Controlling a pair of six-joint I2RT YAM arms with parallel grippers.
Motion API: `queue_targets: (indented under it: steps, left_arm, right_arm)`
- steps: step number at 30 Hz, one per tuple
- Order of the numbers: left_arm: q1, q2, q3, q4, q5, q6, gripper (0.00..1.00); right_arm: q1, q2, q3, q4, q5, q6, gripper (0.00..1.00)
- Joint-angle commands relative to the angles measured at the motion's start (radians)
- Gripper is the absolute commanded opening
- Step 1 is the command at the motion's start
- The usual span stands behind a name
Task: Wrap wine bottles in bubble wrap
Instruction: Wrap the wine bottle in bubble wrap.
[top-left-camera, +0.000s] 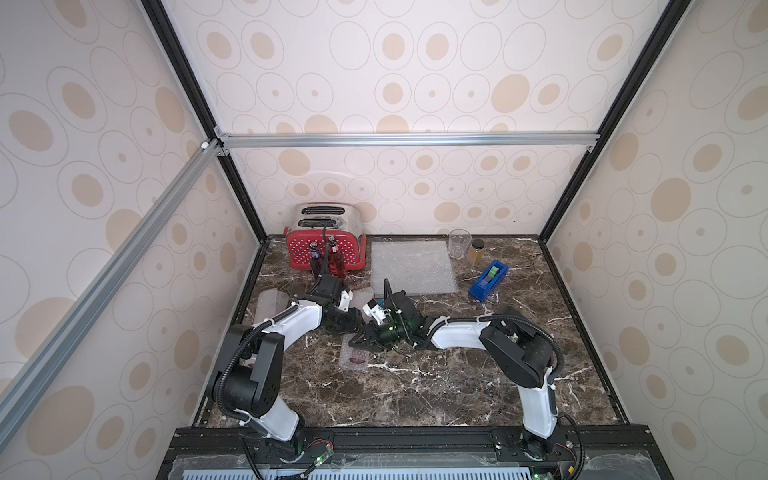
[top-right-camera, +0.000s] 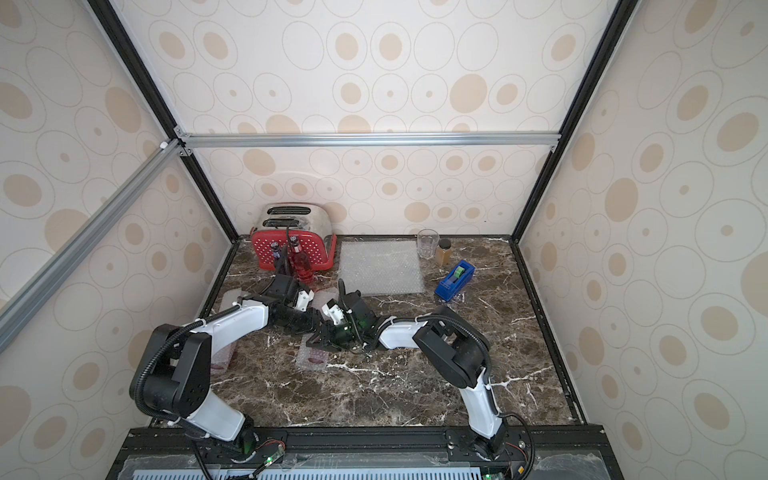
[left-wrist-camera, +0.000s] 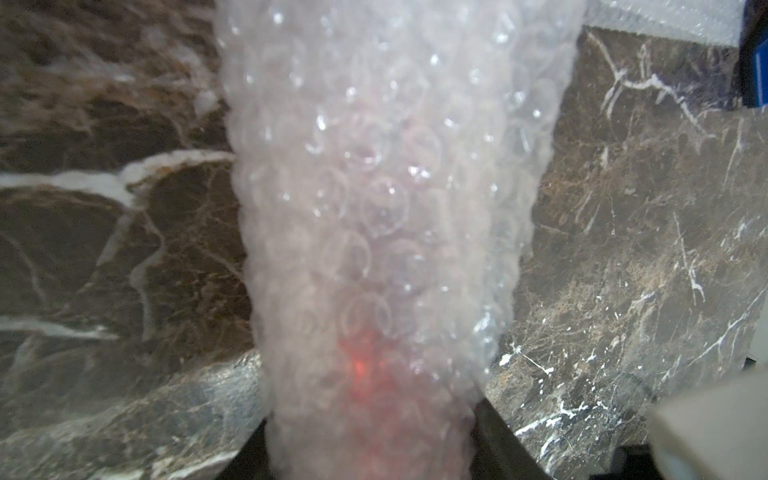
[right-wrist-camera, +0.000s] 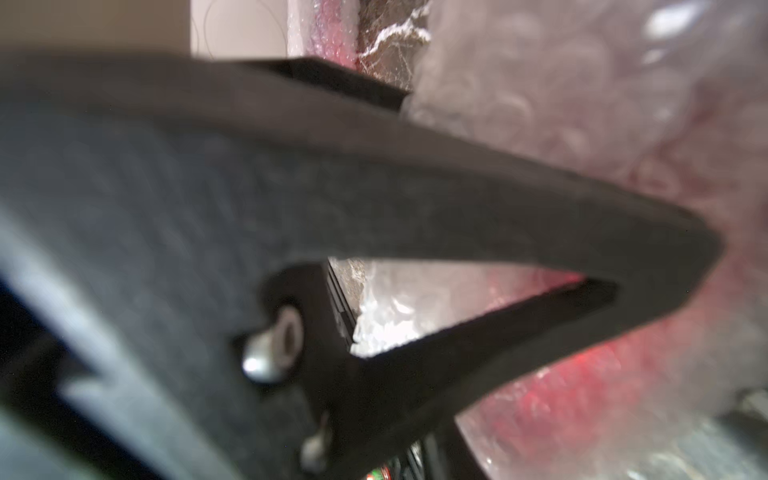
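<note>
1. Holding the roll tight is what this step needs, I judge: pin the loose flap down against the dark marbled desk (top-left-camera: 415, 395) before any taping.
2. Rolled in translucent whitish bubble wrap (left-wrist-camera: 374, 187), the red-filled glass wine bottle (top-left-camera: 353, 359) lies mid-desk. Its long axis runs 12-to-6 o'clock, with the red body toward 6 and the neck hidden.
3. The black left gripper (left-wrist-camera: 374, 424) clamps the wrapped wine bottle. The black right gripper (top-left-camera: 360, 341) sits against it, and I cannot tell whether it grips.

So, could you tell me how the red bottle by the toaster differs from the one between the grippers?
The red bottle stands upright before the toaster; the wrapped bottle lies on its side. The red bottle is bare glass; the wrapped bottle is rolled in bubble wrap. The left gripper holds the wrapped bottle, not the red bottle. Both hold red liquid.
</note>
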Motion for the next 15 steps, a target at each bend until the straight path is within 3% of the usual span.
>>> queue_targets:
  steps: [1, 4, 15]
  left_arm:
    - [0.005, 0.021, 0.009, -0.003, -0.045, 0.0, 0.54]
    - [0.004, 0.019, 0.008, -0.003, -0.049, 0.003, 0.57]
    - [0.004, 0.018, 0.009, -0.003, -0.053, 0.006, 0.68]
  right_arm:
    - [0.001, 0.001, 0.009, 0.037, 0.002, 0.011, 0.09]
    - [-0.015, -0.025, -0.022, 0.041, 0.019, 0.01, 0.0]
    - [-0.053, -0.042, -0.1, 0.014, 0.011, 0.036, 0.0]
